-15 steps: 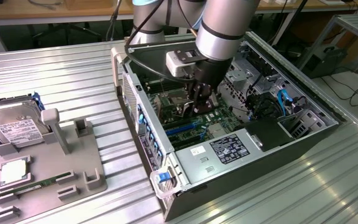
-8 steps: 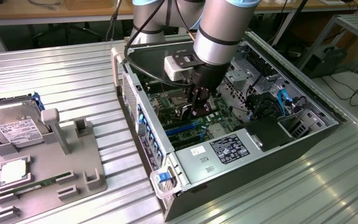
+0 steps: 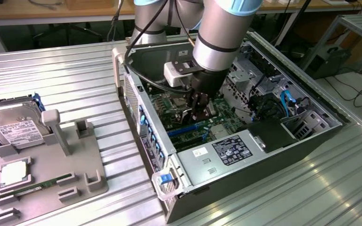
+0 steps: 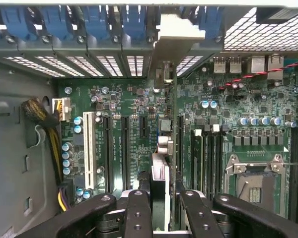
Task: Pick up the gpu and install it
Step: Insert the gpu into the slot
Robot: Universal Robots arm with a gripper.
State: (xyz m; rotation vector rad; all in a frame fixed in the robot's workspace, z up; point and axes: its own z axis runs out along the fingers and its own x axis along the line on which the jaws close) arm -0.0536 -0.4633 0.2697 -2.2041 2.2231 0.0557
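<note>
Clamping the gpu edge-on between narrowly parted fingers, the gripper hangs inside the open computer case, the card upright over the green motherboard's slots, its metal bracket against the rear wall.

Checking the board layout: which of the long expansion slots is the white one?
The white PCI slot at the end of the row, next to the yellow-and-black wires. Most of the other slots alongside it are black.

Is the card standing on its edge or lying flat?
On its edge. The gpu stands upright between the tool's fingers, above the motherboard slots.
</note>
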